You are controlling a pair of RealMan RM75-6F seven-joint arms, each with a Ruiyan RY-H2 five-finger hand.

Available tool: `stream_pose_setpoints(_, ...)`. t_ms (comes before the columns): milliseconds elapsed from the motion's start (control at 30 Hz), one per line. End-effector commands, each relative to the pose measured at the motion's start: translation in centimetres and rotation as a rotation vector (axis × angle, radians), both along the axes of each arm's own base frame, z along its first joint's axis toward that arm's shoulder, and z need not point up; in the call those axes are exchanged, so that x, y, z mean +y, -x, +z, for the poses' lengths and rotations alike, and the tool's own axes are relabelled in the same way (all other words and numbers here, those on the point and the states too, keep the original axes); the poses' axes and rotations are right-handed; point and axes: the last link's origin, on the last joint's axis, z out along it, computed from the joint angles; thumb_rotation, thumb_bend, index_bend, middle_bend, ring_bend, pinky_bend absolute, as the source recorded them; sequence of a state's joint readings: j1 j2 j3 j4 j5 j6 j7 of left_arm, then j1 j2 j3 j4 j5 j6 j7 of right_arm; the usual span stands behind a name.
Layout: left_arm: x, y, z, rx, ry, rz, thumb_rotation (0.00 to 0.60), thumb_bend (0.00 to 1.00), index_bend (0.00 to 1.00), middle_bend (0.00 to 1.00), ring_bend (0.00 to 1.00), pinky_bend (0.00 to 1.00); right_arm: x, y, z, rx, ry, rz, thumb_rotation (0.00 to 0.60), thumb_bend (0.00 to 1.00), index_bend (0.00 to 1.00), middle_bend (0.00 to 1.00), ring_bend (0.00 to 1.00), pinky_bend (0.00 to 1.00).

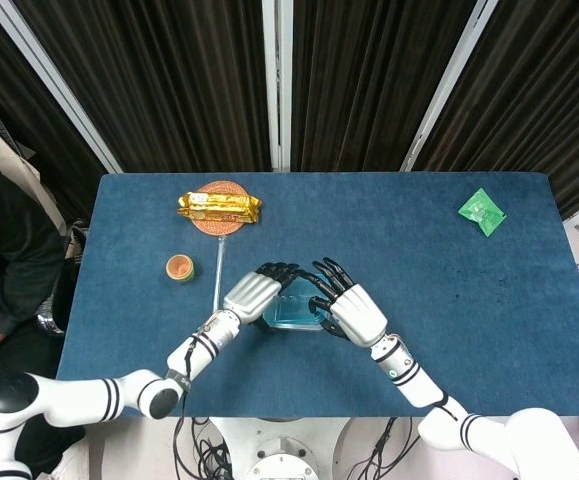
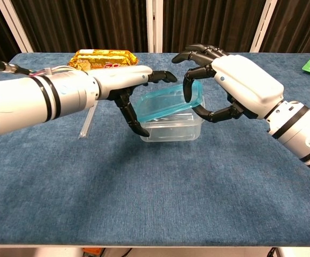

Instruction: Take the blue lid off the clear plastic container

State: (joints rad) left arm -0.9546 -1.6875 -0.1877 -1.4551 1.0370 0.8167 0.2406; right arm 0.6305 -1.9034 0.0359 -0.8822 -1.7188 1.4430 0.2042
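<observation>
The clear plastic container [image 2: 173, 128] stands on the blue table mid-front, also visible between both hands in the head view [image 1: 291, 312]. Its blue lid [image 2: 165, 104] is tilted, right edge lifted off the rim, left edge still low on the container. My right hand [image 2: 240, 88] pinches the lid's raised right edge between curled fingers [image 2: 189, 85] and thumb. My left hand [image 2: 120, 83] reaches over the container's left end, thumb pressed against its left wall and fingers stretched above the lid's back edge. From above, both hands, left [image 1: 252, 295] and right [image 1: 356, 312], cover only the lid's edges.
A gold snack packet [image 1: 219, 206] lies on a round brown disc at the back left. A small orange cup [image 1: 179, 267] and a thin clear rod [image 1: 217, 280] lie left of the hands. A green packet [image 1: 482, 211] sits at the far right.
</observation>
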Motion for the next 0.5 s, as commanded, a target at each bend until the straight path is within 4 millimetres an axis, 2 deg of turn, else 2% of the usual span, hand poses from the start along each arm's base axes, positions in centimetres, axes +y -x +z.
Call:
stream_pose_setpoints(33, -0.1, 0.4, 0.4, -0.005, -0.005, 0.007, 0.600, 0.00, 0.01, 0.00, 0.00, 0.07, 0.0, 0.0, 0.2, 0.000, 0.006, 0.005, 0.600, 0.45, 0.65, 0.16, 0.00, 0.00)
stream_pose_setpoints(300, -0.1, 2.1, 1.9, 0.006, -0.061, 0.020, 0.600, 0.00, 0.01, 0.00, 0.00, 0.05, -0.1, 0.1, 1.6, -0.012, 0.053, 0.039, 0.600, 0.46, 0.68, 0.18, 0.00, 0.00)
stream_pose_setpoints(500, 0.3, 3.7, 3.6, 0.026, -0.143, 0.033, 0.600, 0.00, 0.01, 0.00, 0.00, 0.05, -0.5, 0.4, 3.9, -0.054, 0.130, 0.044, 0.600, 0.46, 0.69, 0.19, 0.00, 0.00)
